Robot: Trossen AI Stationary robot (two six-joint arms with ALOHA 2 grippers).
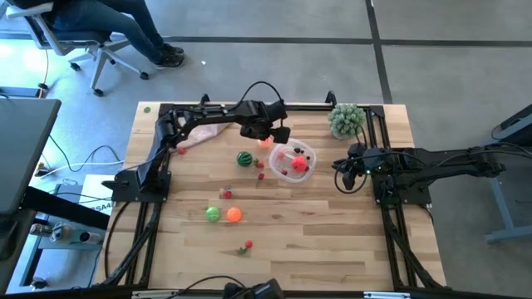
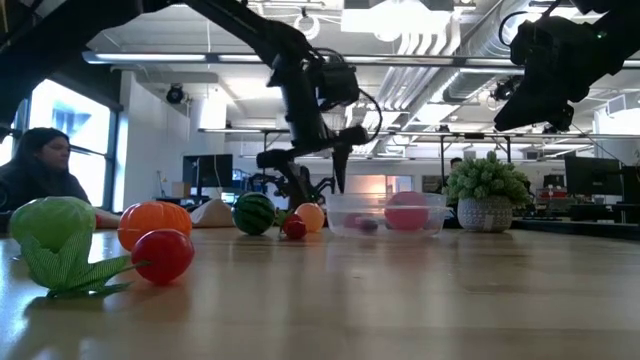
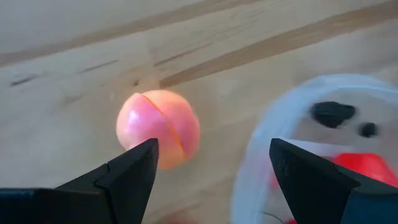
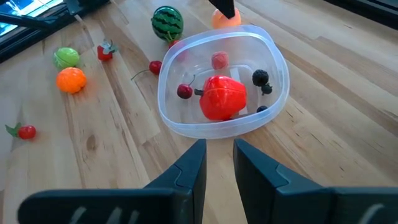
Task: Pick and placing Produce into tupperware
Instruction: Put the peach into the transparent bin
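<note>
Worktop (image 1: 332, 249): pale wooden planks with dark frame rails along both sides, standing on a grey floor
Near edge: a tiny red piece with a green leaf (image 1: 248, 245) lies alone, well apart from the rest
Next in: a green ball (image 1: 214, 213) and an orange ball (image 1: 233, 214) sit just beside each other
Middle: the striped green ball (image 1: 244, 159) rests near two small red berries (image 1: 260, 169) lying loose on the wood
Tupperware (image 4: 271, 96): clear tub right of the striped ball, holding a large red piece (image 4: 222, 98), a dark red cherry and a few dark berries
Left gripper (image 3: 210, 163): jaws spread and empty, hanging over a pink-orange ball (image 3: 159, 127) that sits on the wood just beside the tub's far-left rim
Right gripper (image 4: 219, 163): right of the tub and raised off the wood, jaws nearly together, pinching nothing
Far edge: beige cloth (image 1: 204, 134) under the left arm; bushy pale-green plant (image 1: 347, 119) in the right corner
Room: a seated person (image 1: 125, 25) on a wheeled chair beyond the far-left corner; in the low view, an open office with ceiling pipes and lamps
</note>
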